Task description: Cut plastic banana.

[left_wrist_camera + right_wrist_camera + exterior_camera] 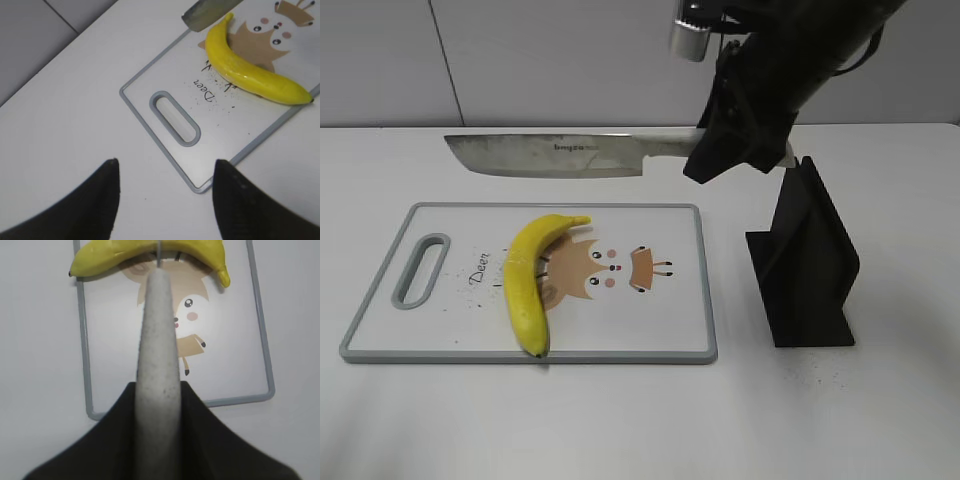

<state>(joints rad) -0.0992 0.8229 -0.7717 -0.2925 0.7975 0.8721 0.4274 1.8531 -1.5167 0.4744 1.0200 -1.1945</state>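
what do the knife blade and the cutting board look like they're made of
Knife blade: probably steel, with a dull grey brushed sheen and a printed brand mark. Cutting board: likely plastic, with a smooth white face, a printed cartoon and a grey, possibly rubbery rim.

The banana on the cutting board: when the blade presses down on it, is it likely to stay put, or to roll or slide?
The plastic banana lies unrestrained on its curved side on the cutting board, so it probably won't roll far but may pivot. Its glossy skin and the board's smooth face suggest it could slide. The left gripper hangs open off the board, not steadying it.
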